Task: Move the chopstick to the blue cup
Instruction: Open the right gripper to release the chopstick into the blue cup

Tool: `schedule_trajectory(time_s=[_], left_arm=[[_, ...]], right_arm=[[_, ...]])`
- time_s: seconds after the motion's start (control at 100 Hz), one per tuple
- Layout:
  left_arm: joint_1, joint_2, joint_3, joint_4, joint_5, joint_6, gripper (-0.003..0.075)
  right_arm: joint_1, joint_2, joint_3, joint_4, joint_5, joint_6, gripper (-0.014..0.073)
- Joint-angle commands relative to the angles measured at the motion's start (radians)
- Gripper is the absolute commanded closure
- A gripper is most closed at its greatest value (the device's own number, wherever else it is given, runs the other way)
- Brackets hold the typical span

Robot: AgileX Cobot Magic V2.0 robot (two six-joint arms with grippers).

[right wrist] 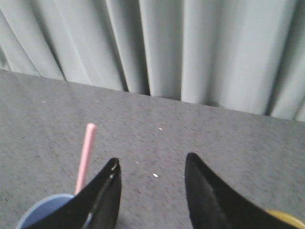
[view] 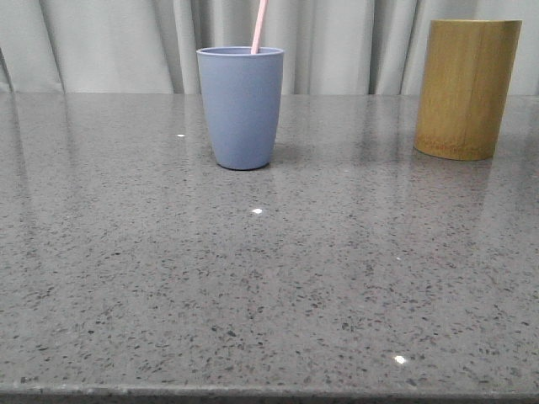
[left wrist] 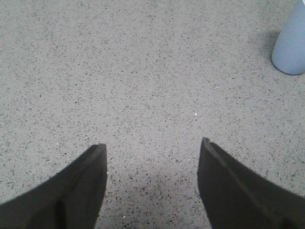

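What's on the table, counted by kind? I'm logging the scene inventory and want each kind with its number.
Blue cup: 1
Bamboo holder: 1
Pink chopstick, standing in the blue cup: 1
Total: 3

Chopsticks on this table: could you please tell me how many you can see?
1. The pink chopstick stands in the blue cup. The bamboo holder may hide others inside.
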Motion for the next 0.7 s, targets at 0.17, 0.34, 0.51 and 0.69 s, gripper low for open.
schedule_trajectory(time_s=[0.17,0.34,0.51,0.69], left_arm=[[0.002,-0.001,-0.024,-0.014,-0.066,-0.006,0.0309],[0.002,-0.001,-0.024,-0.014,-0.063,-0.006,0.0309],[0.002,-0.001,-0.024,-0.014,-0.051,-0.006,0.0309],[0.002,-0.001,-0.024,-0.014,-0.040,-0.006,0.0309]], right_arm=[[-0.124,-0.333,0.208,-0.078,0.017,-0.018,0.0251],[-0.157,-0.516,0.340,-0.092,0.167,-0.018,0.0251],[-0.174,-0.681,0.420,-0.104,0.345,-0.016,0.0251],[-0.174,-0.821,0.462,-0.202,0.456,0.069,0.0251]])
